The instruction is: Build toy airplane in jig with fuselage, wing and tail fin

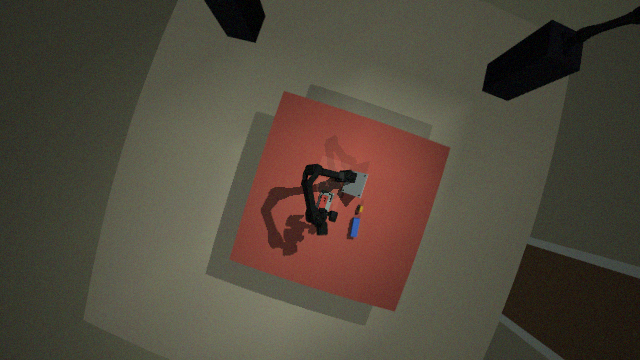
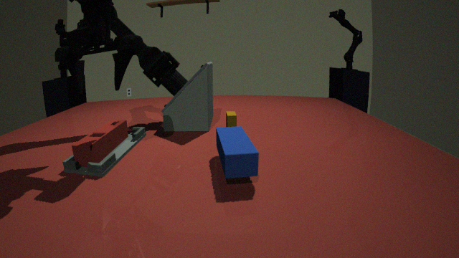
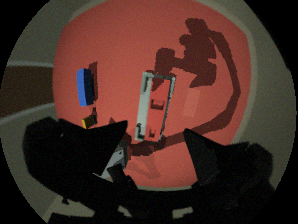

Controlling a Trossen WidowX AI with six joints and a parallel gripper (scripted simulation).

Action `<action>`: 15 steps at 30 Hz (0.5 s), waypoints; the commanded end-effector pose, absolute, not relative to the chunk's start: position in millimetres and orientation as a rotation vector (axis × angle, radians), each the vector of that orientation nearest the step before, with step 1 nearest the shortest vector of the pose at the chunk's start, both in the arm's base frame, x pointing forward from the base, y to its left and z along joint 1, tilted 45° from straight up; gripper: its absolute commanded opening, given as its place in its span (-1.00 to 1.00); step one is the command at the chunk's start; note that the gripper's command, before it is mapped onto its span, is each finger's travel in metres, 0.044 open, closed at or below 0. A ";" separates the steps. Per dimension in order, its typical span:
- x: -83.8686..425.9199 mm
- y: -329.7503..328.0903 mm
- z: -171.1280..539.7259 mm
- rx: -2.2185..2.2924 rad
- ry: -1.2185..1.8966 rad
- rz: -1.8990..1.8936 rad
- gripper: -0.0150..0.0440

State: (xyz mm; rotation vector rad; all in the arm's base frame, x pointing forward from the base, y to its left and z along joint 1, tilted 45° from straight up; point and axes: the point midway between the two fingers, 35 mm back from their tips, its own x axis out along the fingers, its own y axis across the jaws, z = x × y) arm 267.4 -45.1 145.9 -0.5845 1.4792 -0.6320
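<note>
The red fuselage (image 1: 324, 201) (image 2: 107, 143) (image 3: 154, 119) lies lengthwise in the grey cradle (image 2: 123, 147) (image 3: 143, 107), sockets up, along one side; bare cradle floor shows beside it. Whether it is fully flat is hard to tell. My gripper (image 3: 156, 127) is wide open and empty, raised above the cradle. The blue wing (image 1: 355, 227) (image 2: 242, 165) (image 3: 85, 87) lies apart on the red mat, its underside slightly raised. The small yellow tail fin (image 1: 360, 208) (image 2: 231, 119) (image 3: 87, 122) stands just beyond the wing's end in the exterior view. Tabs are hidden.
A grey wedge-shaped block (image 1: 357, 186) (image 2: 193, 107) stands near the cradle's far end, beside the tail fin. The arm's link (image 2: 129, 39) passes above it. The red mat (image 1: 400, 200) bears everything.
</note>
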 end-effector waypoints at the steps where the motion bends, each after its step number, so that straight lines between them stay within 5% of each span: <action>1: 266.2 -38.5 153.3 -0.580 1.483 -0.637 1.00; 15: 288.4 -17.9 130.2 -0.675 1.531 -0.531 1.00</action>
